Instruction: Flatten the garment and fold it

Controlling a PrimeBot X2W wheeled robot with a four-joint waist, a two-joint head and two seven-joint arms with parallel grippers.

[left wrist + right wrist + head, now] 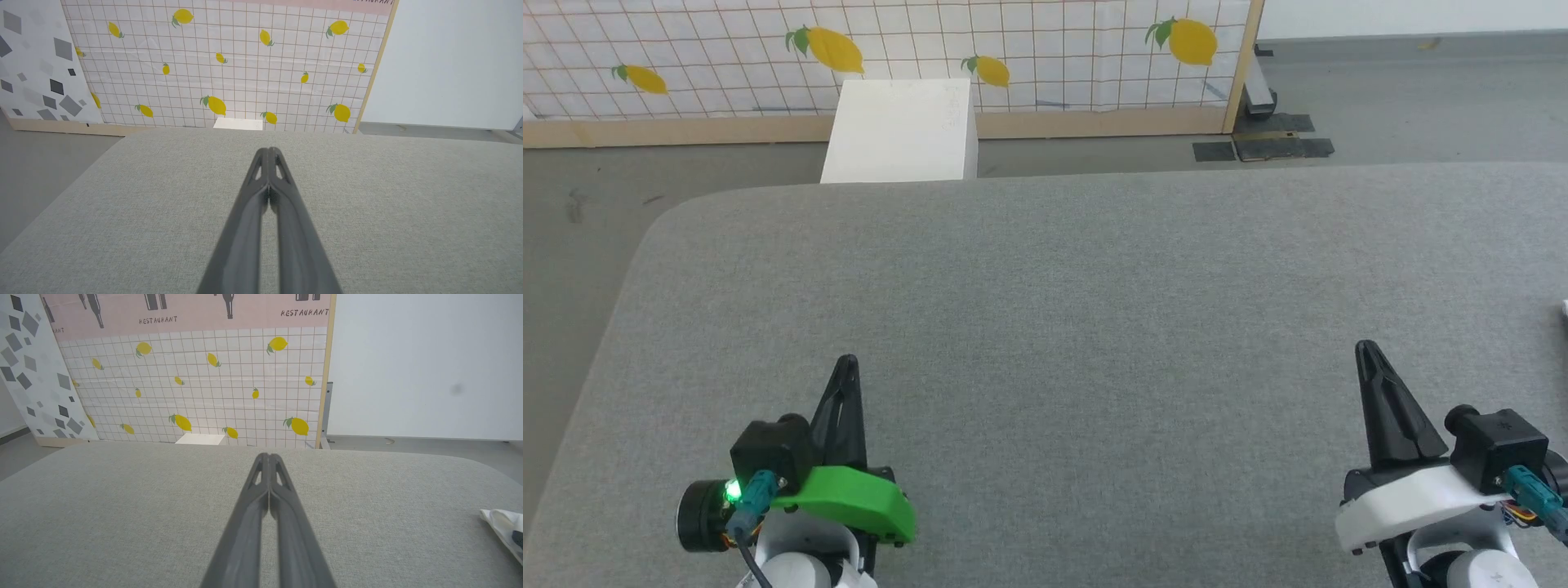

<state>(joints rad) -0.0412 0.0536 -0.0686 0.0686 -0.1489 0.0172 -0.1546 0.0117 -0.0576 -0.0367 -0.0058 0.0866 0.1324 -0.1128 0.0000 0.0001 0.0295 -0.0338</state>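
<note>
A: The left hand (847,361) and right hand (1365,347) are both clenched, fingers pressed tip to tip, nothing in either. Both sit over the grey fabric-covered table (1045,286), left at 7 o'clock in the head view, right at 5 o'clock.

B: Garment?

A: The white soft-fabric garment (504,527) lies on the table far to the right, about 4 o'clock from the right hand's fingertips in the right wrist view, well apart from them. Just one corner shows: white cloth, a rumpled edge, a dark patch at the frame border. Sleeves, neck trim and print can't be told.

B: So the step is the reach?

A: Likely, nothing is flattened yet. The right arm should swing toward 3 o'clock, and the waist should probably turn so the head camera gets the whole garment. Open the fingers before descending and pinch a single layer at an edge, not a bunch. Drag it to table centre, 12 o'clock of both hands, where there's room to spread. The left hand takes the opposite edge there.

B: Risk?

A: Catching two layers, or snagging the table cover.
</note>
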